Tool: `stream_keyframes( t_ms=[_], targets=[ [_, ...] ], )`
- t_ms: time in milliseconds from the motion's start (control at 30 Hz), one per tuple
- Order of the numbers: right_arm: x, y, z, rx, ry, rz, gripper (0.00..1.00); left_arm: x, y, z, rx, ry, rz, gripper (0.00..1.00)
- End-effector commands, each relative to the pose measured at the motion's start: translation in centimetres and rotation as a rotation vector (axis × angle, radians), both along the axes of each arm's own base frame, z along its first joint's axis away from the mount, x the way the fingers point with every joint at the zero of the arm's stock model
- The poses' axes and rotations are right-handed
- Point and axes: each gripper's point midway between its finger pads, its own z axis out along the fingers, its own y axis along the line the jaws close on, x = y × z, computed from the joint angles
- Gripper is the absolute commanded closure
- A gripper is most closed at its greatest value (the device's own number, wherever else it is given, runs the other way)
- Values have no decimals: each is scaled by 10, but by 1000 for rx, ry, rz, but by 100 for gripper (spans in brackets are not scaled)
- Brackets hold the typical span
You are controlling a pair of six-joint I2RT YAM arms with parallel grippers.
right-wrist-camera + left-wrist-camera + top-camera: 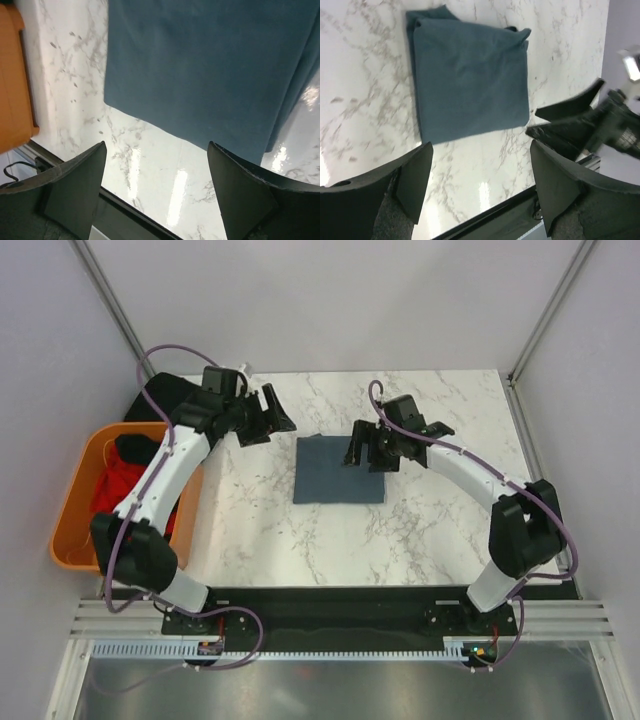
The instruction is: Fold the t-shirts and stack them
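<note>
Jaws, left and right, stand apart and empty; one blue-grey t-shirt [340, 469] lies folded between them, while a red shirt [112, 482] and a black shirt [160, 392] outside the left jaws likely await folding.

Blue-grey t-shirt [338, 472] folded to a neat rectangle, flat, mid-counter [300, 540]. Left end effector [278, 418] off the shirt's far left corner, above bare marble. Right end effector [368, 452] over the shirt's far right part. Orange basket [72, 512] at the counter's left edge, red cloth [112, 485] heaped inside. Black cloth [165, 390] lies just behind the basket.
</note>
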Motion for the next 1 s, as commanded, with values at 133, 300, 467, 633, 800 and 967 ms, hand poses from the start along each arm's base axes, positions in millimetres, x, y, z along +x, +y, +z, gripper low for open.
stream_keyframes(
  t_ms=[133, 300, 467, 633, 800, 967],
  targets=[
    [-35, -15, -95, -15, 150, 30, 12, -94, 66, 20, 193, -135, 80, 11],
    [-68, -37, -120, -61, 217, 36, 13, -148, 88, 19, 212, -203, 105, 11],
    [-77, -46, -75, -92, 137, 28, 13, -186, 113, 10, 231, -295, 191, 6],
    [-78, -30, 0, -4, -20, 20, 11, -174, 102, 5, 154, -296, 217, 11],
    [-116, -9, 9, 108, -97, 3, 6, -106, 104, -18, 290, -169, 259, 12],
    [-161, 8, -23, 140, -106, 52, 5, -18, 113, -78, 515, 0, 314, 12]
  ],
)
